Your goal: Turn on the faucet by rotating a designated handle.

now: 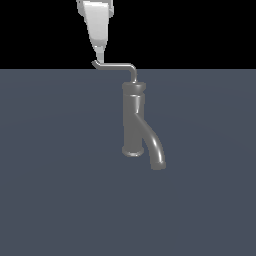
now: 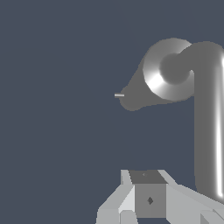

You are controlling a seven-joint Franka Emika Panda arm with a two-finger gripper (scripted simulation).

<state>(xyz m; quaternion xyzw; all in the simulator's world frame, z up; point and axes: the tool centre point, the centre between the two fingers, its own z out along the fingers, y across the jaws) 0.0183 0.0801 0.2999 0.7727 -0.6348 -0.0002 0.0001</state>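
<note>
The faucet (image 1: 134, 122) stands upright on the grey floor (image 1: 60, 190), its spout (image 1: 156, 147) curving down toward the exterior view's right, and the claw (image 1: 99, 59) touches the upturned tip of the handle (image 1: 116, 65), its opening impossible to tell.

The claw (image 1: 98, 56) hangs straight down from above, its white fingers (image 1: 98, 30) tapering together.
</note>
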